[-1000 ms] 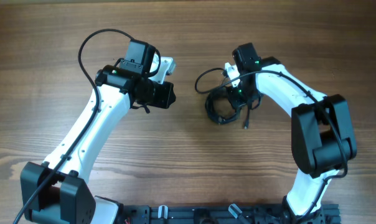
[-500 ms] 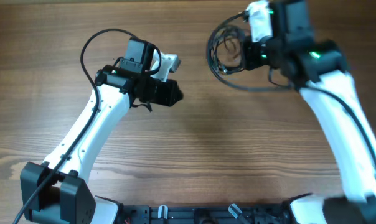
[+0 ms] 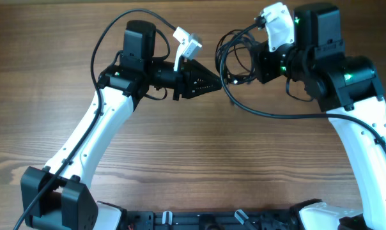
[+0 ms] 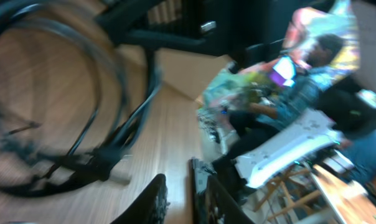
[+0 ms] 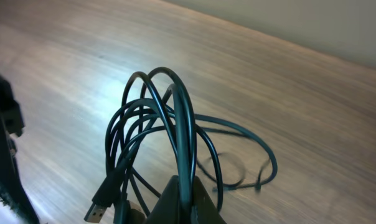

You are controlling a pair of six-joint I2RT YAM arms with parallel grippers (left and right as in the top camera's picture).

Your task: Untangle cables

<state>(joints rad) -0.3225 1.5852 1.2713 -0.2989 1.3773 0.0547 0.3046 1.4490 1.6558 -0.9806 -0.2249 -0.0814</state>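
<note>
Counter [image 3: 193, 160]: wood grain, bare across the near and middle part in the overhead view.
Left arm [image 3: 94, 137]: white links rise from the near left corner and run toward the far middle of the counter.
Right arm [image 3: 365, 153]: white links rise along the right edge and bend leftward at the far end.
Left tool [image 3: 213, 83]: points right, toward the cables, and stops just beside the bundle's left loops. No contact is visible from overhead.
Left tool, state: the wrist view is blurred, but the two fingers [image 4: 155, 198] stand a narrow gap apart with bare wood showing between them. Nothing is held.
Right tool [image 3: 260, 62]: at the far right, facing left, opposite the left tool.
Right tool, state: clamped on the cables. In its wrist view the strands run straight down into the closed fingers [image 5: 175, 198].
Cables [image 3: 234, 61]: a dark bundle of thin loops at the far middle, between the two tools and gripped at its right side.
Cables, detail: in the right wrist view one loop stands upright above the grip and the others fan left and right.
Plug [image 5: 101, 202]: flat dark connector on a strand at the lower left of the bundle.
Right wrist camera's cable: leaves the camera on the right tool, sweeps nearer and to the right, and passes over the right arm.
</note>
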